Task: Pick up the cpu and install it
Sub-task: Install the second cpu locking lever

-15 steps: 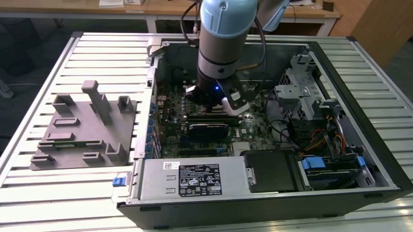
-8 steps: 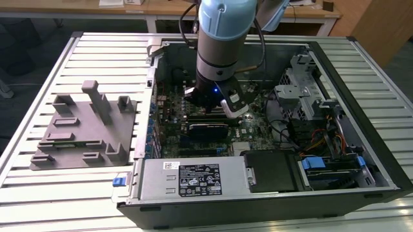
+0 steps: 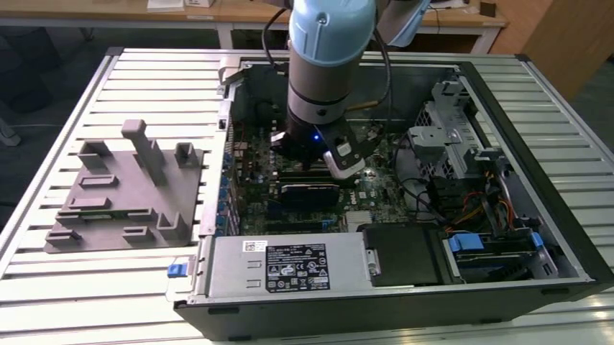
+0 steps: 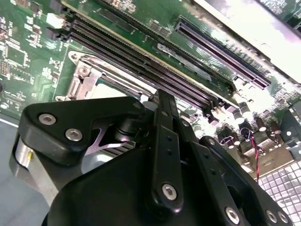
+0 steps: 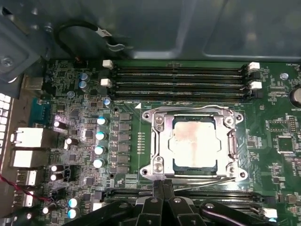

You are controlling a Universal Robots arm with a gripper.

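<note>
The cpu (image 5: 194, 141), a pale silver square plate with a brownish smear on top, lies inside the metal socket frame (image 5: 157, 141) on the green motherboard (image 5: 277, 117). My gripper (image 5: 162, 184) hovers just off one edge of the socket, its two black fingers pressed together with nothing between them. In the exterior view the gripper (image 3: 317, 162) hangs low inside the open computer case (image 3: 537, 180), over the board's middle. The second wrist view looks past the gripper's black linkage to a corner of the socket frame (image 4: 87, 75).
Empty memory slots (image 5: 178, 77) run beside the socket on two sides. A grey moulded tray (image 3: 125, 194) lies on the slatted table at the exterior view's left. The power supply (image 3: 287, 266) and drive cage (image 3: 451, 136) close in around the board.
</note>
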